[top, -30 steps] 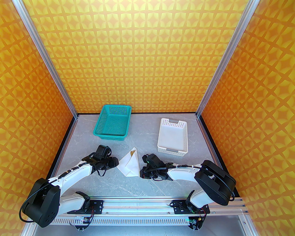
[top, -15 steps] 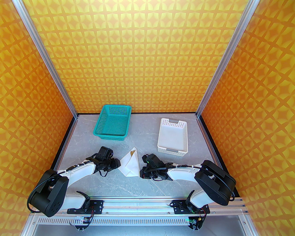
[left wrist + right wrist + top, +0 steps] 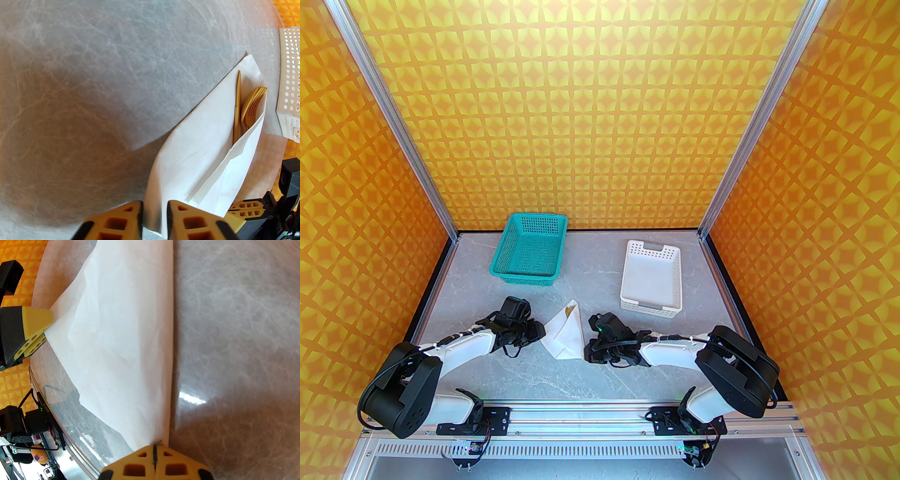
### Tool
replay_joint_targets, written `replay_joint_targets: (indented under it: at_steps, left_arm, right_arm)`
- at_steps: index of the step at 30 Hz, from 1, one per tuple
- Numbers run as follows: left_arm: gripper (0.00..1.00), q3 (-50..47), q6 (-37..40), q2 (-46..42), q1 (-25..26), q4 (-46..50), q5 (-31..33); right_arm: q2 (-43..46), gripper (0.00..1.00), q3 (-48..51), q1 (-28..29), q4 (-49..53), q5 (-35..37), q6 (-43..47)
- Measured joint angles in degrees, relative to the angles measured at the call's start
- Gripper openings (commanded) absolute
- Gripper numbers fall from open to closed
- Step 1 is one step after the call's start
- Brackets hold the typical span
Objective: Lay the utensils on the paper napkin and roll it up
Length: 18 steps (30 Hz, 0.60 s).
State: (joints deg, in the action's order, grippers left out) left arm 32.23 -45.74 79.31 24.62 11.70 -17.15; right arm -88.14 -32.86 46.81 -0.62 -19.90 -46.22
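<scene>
The right claw (image 3: 154,458) pinches one end of the folded napkin (image 3: 199,152) on the desk (image 3: 117,70); the left claw (image 3: 153,220), narrowly parted, straddles the opposite corner. The utensils (image 3: 248,110) lie tucked inside the fold.

Grey table (image 3: 590,379): napkin (image 3: 565,335), teal basket (image 3: 536,216), white basket (image 3: 649,311)

- The paper napkin (image 3: 563,333) is laid on the surface (image 3: 600,379) between the left gripper (image 3: 541,331) and right gripper (image 3: 587,352).
- The utensils (image 3: 248,110) are enclosed in its far end.
</scene>
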Motion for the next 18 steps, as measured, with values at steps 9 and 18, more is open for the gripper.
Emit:
replay_joint_targets:
  at_steps: [9, 18]
  left_arm:
    - [0.11, 0.2, -1.6, -3.9, 0.8, 0.0, -2.1]
    - [0.10, 1.8, -4.7, -4.3, 3.0, 0.0, -3.7]
  right_arm:
    - [0.0, 0.01, -0.3, 0.0, 0.5, 0.0, 0.0]
    - [-0.5, 0.01, -1.1, 0.1, 1.3, 0.4, 0.0]
